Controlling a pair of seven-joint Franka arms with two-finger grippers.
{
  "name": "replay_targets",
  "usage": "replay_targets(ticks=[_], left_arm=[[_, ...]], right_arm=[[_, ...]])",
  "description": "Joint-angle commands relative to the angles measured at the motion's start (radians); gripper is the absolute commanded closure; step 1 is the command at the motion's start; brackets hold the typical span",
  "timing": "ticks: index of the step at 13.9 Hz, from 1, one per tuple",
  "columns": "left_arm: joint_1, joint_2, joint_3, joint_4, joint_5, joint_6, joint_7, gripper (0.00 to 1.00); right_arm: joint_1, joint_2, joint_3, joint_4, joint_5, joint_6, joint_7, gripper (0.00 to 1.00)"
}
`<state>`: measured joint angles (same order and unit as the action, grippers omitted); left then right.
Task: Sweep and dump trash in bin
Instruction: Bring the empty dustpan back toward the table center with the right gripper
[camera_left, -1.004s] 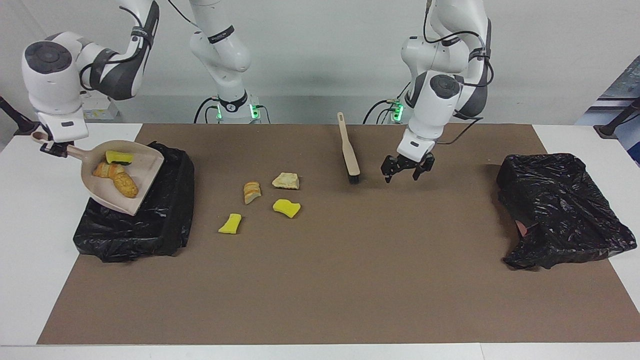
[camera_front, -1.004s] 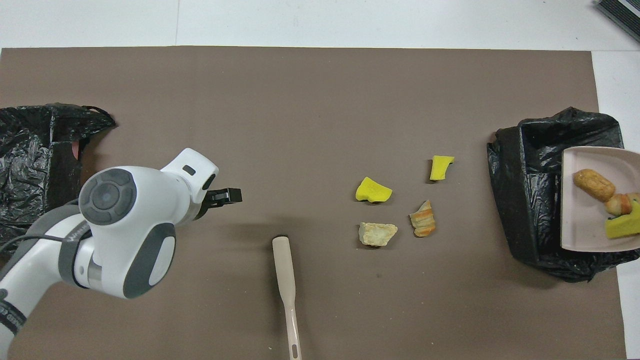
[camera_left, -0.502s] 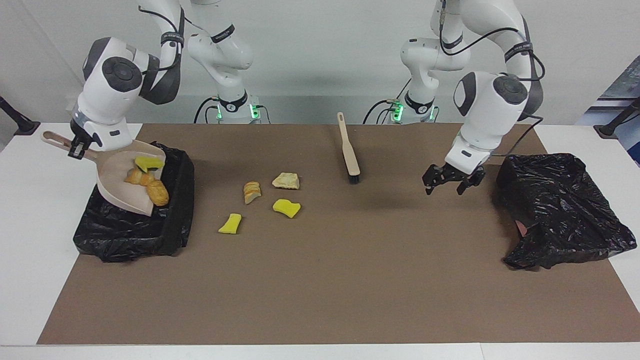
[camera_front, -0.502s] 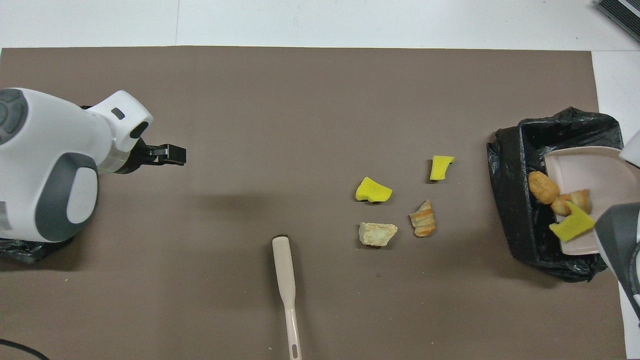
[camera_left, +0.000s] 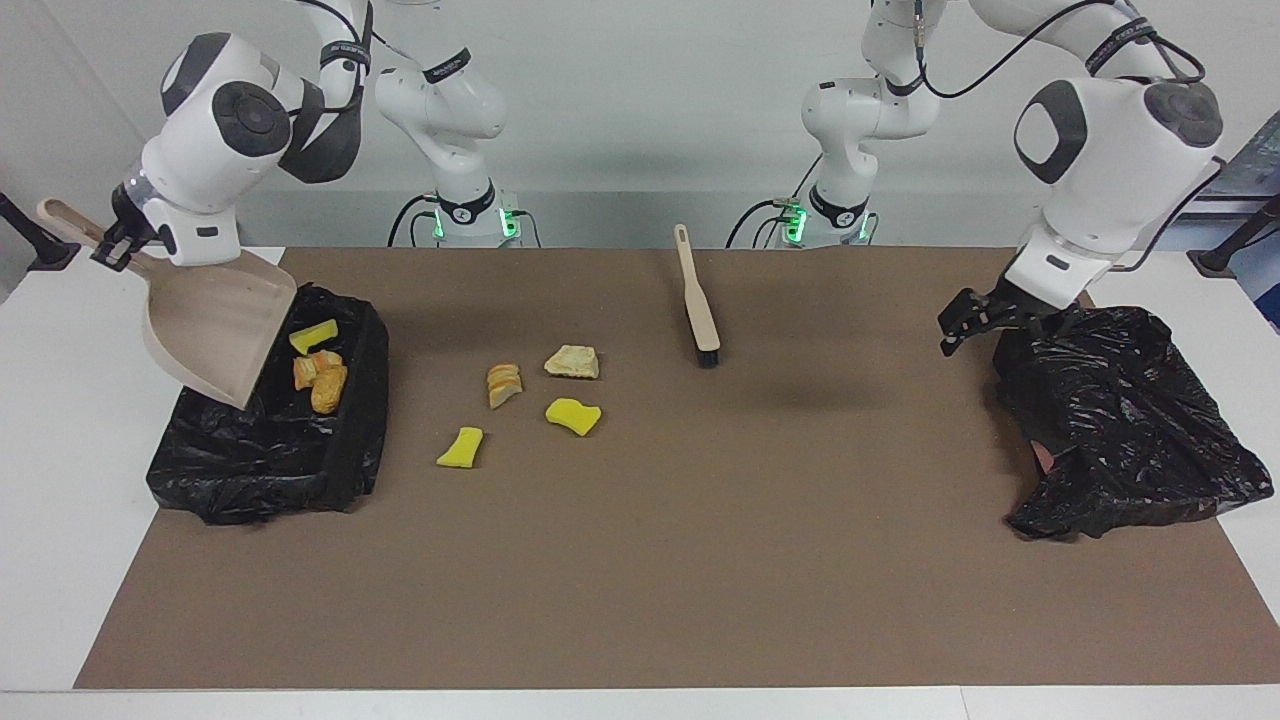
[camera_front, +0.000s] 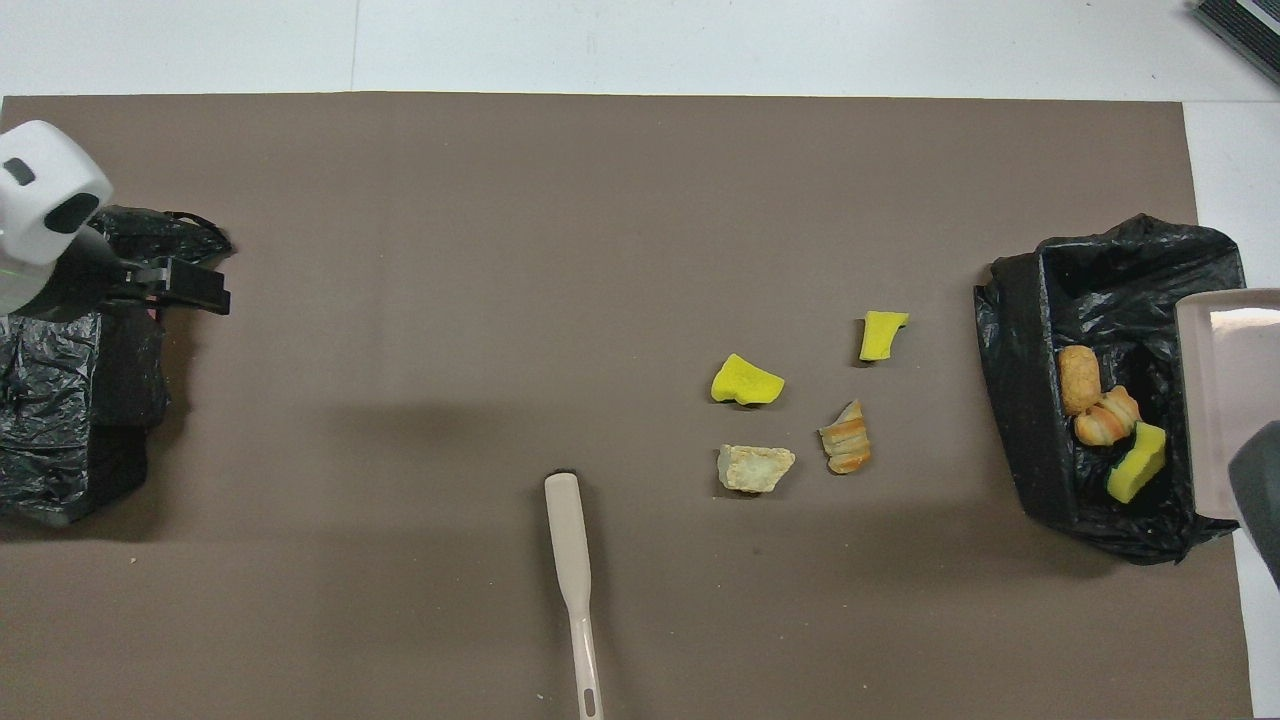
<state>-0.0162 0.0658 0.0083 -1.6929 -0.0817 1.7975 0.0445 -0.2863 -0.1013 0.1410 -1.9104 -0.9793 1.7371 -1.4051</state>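
Scraps (camera_left: 318, 366) newly inside bin (camera_left: 360, 400)

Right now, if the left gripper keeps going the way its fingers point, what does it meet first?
The left gripper points toward the table's middle, slightly downward. Probably the brown mat first. If it stays level, the brush is the nearest thing that way, though the line may pass it by. Depth is unclear.
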Motion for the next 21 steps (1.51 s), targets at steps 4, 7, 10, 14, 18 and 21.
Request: replay_targets(ticks=[4, 7, 10, 14, 18, 21], left_arm=[[0.021, -0.012, -0.022, 0.064, -0.010, -0.087, -0.051, 0.00], [0.016, -0.038, -0.028, 0.099, 0.040, -0.189, -0.040, 0.00], [0.009, -0.089, -0.047, 0.058, 0.050, -0.211, -0.005, 0.00], [0.009, -0.096, -0.047, 0.055, 0.051, -0.228, 0.020, 0.00], [0.009, -0.112, -0.047, 0.041, 0.050, -0.240, 0.043, 0.00], [0.009, -0.127, -0.047, 0.018, 0.050, -0.231, 0.041, 0.00]], right_arm=[[0.114, 0.032, 0.019, 0.071, 0.108, -0.165, 0.286, 1.00], [0.170, 0.032, 0.025, 0.079, 0.224, -0.205, 0.493, 1.00], [0.205, 0.063, 0.028, 0.122, 0.371, -0.202, 0.729, 1.00], [0.361, 0.187, 0.029, 0.209, 0.520, -0.205, 1.050, 1.00], [0.452, 0.366, 0.029, 0.399, 0.735, -0.195, 1.420, 1.00], [0.570, 0.509, 0.031, 0.569, 0.824, -0.186, 1.717, 1.00]])
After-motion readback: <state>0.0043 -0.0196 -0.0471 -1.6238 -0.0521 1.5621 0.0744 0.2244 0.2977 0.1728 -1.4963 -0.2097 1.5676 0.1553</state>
